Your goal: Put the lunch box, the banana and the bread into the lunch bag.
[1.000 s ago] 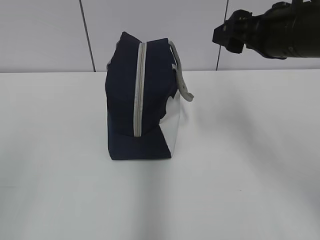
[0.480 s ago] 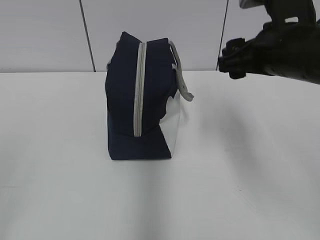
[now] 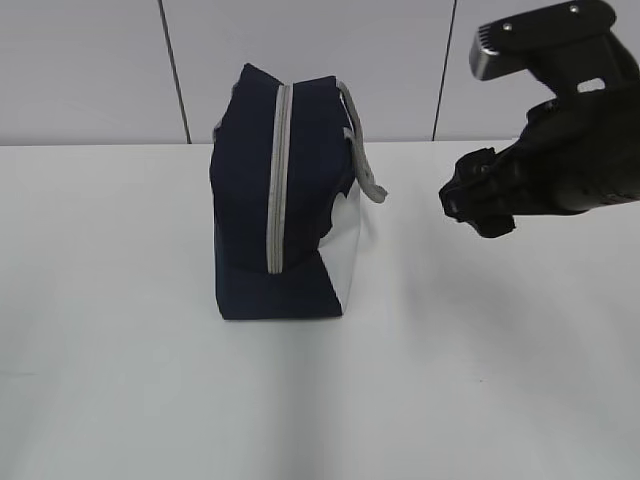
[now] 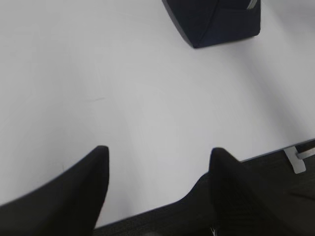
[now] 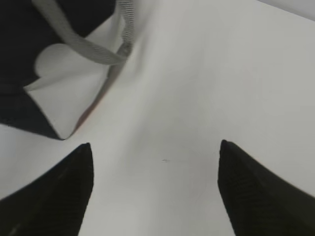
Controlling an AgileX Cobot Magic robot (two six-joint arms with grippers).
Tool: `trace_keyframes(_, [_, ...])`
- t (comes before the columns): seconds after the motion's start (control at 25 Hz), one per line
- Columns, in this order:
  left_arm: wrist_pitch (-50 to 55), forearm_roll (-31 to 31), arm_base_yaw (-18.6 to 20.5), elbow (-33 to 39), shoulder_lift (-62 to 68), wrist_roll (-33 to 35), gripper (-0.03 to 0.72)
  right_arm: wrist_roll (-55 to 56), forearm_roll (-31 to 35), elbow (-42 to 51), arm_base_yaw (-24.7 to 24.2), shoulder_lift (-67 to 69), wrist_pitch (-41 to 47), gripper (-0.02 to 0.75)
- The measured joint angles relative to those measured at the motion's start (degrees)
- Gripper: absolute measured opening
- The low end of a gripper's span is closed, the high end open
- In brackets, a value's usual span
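Note:
The navy lunch bag (image 3: 280, 200) stands on the white table with its grey zipper (image 3: 277, 180) closed along the end facing me and a grey handle (image 3: 362, 160) hanging on its right side. My right gripper (image 3: 452, 198) hovers to the right of the bag, above the table, open and empty. In the right wrist view the bag's white side panel (image 5: 69, 93) and handle (image 5: 88, 49) lie ahead and left of the open gripper (image 5: 155, 147). My left gripper (image 4: 156, 150) is open and empty over the table's edge, far from the bag's corner (image 4: 211, 19). The lunch box, banana and bread are not in view.
The white table (image 3: 500, 380) stretches around the bag. A grey panelled wall (image 3: 100, 70) stands behind it. In the left wrist view the table's front edge (image 4: 256, 156) and dark floor show below it.
My right arm has come down and slightly right, from level with the bag's top to about mid-height beside it. The bag has not moved.

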Motion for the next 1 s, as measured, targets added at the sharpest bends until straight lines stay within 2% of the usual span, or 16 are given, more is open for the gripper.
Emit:
trace_keyframes(0.12, [0.0, 0.0, 0.0, 0.0, 0.0, 0.0, 0.445, -14.6, 15.6, 0.0, 0.0, -4.1, 1.7, 0.584])
trace_keyframes(0.24, [0.0, 0.0, 0.0, 0.0, 0.0, 0.0, 0.445, -20.3, 22.2, 0.4, 0.0, -7.4, 2.8, 0.584])
trace_keyframes(0.6, [0.0, 0.0, 0.0, 0.0, 0.0, 0.0, 0.445, -22.8, 27.5, 9.0, 0.0, -26.7, 7.8, 0.584])
trace_keyframes(1.0, [0.0, -0.1, 0.0, 0.0, 0.0, 0.0, 0.445, -19.9, 26.5, 15.5, 0.0, -52.7, 25.9, 0.583])
